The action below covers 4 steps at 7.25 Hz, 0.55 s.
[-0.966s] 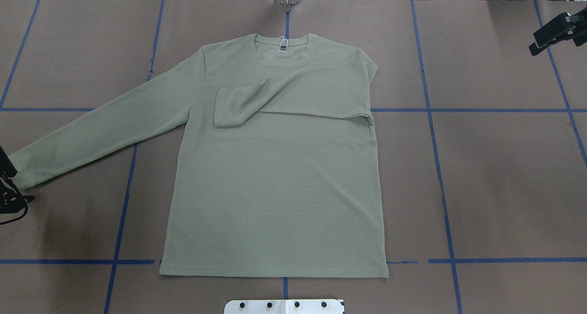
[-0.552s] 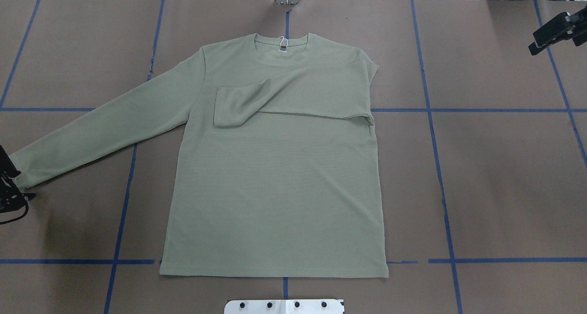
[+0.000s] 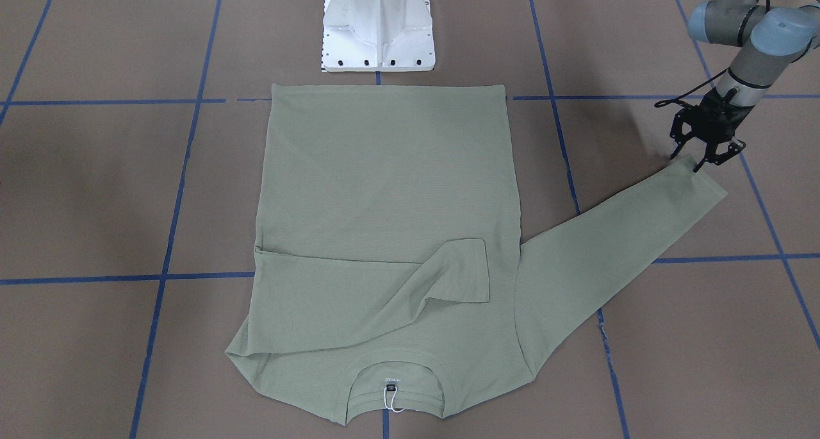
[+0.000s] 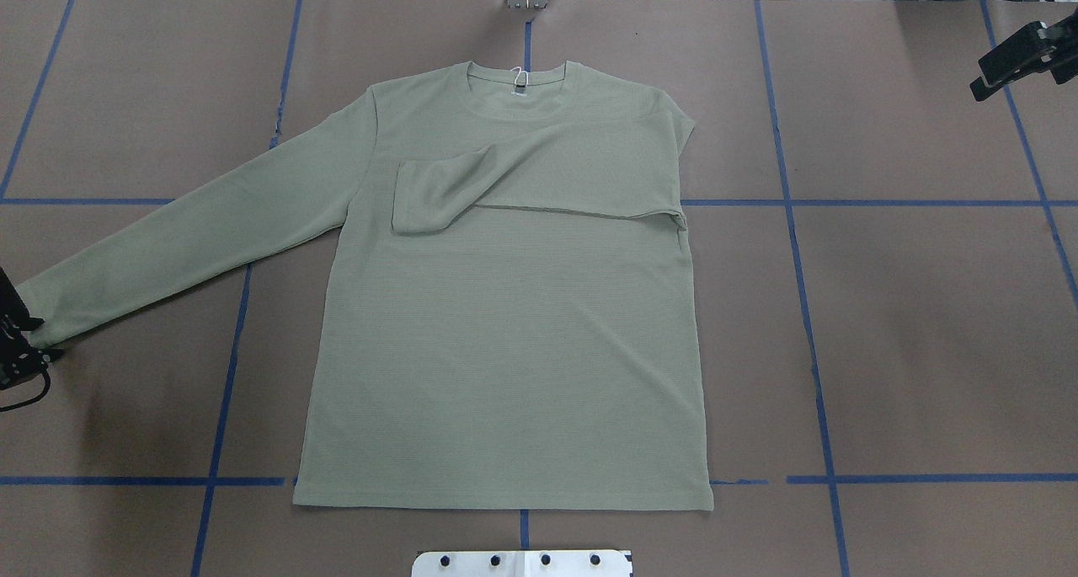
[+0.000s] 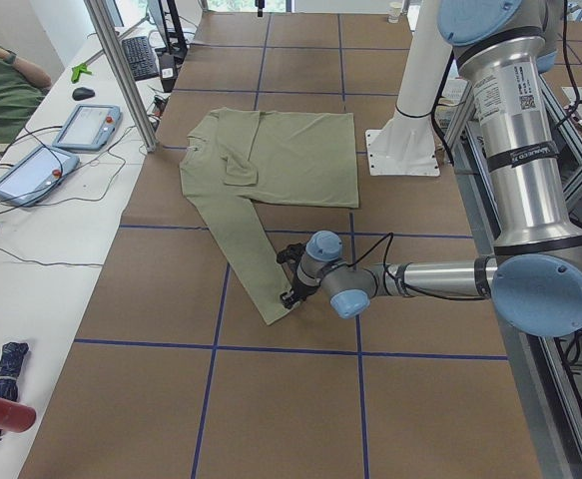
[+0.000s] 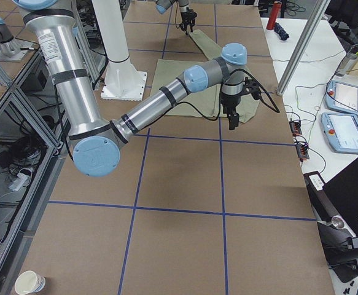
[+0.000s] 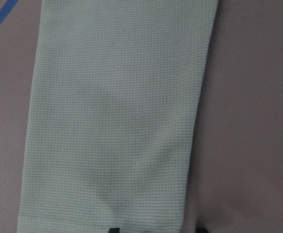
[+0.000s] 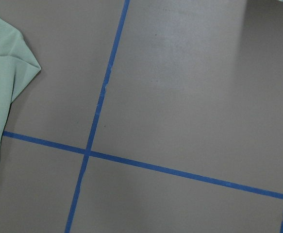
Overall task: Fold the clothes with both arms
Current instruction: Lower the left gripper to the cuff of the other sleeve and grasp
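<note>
The brown table [image 4: 926, 307] carries the green shirt [image 4: 505, 349], flat in the middle, with one sleeve folded over the chest. The left gripper [image 3: 697, 157] is at the cuff [image 3: 701, 181] of the other sleeve, its fingers apart. The right gripper [image 4: 1006, 61] is well apart from the shirt; I cannot tell its state.

Left hand [image 3: 700, 154] low, fingers spread; right hand [image 4: 996, 70] hangs far aside.
</note>
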{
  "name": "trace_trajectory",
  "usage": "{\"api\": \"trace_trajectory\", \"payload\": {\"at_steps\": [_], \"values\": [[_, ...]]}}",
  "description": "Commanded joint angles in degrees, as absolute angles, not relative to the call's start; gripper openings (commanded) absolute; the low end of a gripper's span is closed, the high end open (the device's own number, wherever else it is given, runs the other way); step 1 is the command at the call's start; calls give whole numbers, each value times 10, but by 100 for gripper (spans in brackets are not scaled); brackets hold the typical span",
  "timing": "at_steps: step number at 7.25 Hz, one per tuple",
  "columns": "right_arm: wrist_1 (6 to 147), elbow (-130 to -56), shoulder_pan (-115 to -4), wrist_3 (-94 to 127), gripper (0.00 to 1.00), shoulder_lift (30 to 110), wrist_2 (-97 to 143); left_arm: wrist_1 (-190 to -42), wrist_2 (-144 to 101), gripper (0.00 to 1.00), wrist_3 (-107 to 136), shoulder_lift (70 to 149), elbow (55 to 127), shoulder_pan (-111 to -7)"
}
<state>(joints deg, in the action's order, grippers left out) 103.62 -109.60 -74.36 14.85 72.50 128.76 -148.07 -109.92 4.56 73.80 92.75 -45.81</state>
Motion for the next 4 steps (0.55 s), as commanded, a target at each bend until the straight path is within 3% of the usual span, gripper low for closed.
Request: {"api": "trace_trajectory", "payload": {"at_steps": [1, 4], "values": [[1036, -1096, -744, 149, 100, 725, 1288, -1479, -1123, 0, -2, 732, 937, -463], [1036, -1096, -744, 149, 100, 725, 1288, -1479, -1121, 0, -4, 737, 939, -468]]}}
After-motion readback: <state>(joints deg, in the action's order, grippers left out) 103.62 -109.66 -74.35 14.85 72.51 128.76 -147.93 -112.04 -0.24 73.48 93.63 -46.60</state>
